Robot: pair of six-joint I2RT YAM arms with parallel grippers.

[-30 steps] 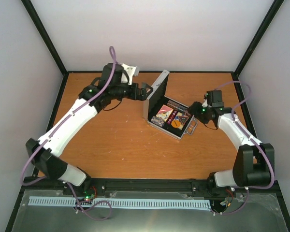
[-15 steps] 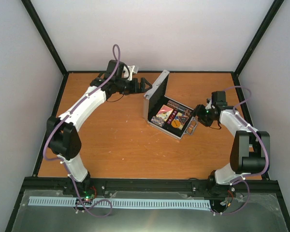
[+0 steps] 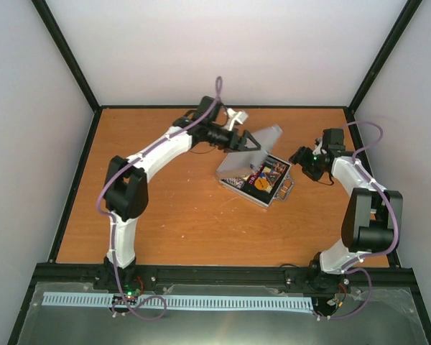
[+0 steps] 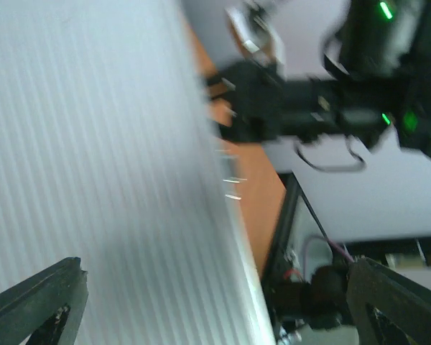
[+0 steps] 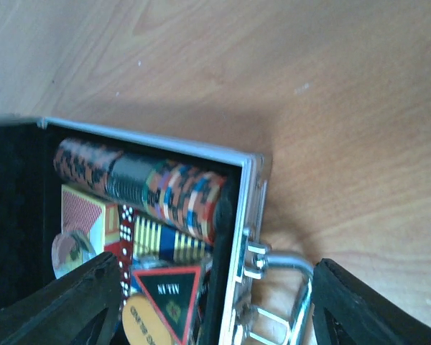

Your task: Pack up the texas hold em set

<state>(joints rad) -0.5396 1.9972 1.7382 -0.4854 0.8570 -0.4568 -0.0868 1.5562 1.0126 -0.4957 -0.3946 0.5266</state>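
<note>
Now: lid, upright a second ago, half lowered over case; my left fingers spread, pushing it; my right fingers released, off handle. Closing remains.

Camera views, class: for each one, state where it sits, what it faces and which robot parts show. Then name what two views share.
Top external: above and behind the bases, looking down on the table; left arm and right arm whole.
Left wrist: against the case's ribbed lid; left fingers, the right arm beyond.
Right wrist: over the case's handle corner, facing chips; right fingers.
Shared: top and left wrist both show the lid.
</note>
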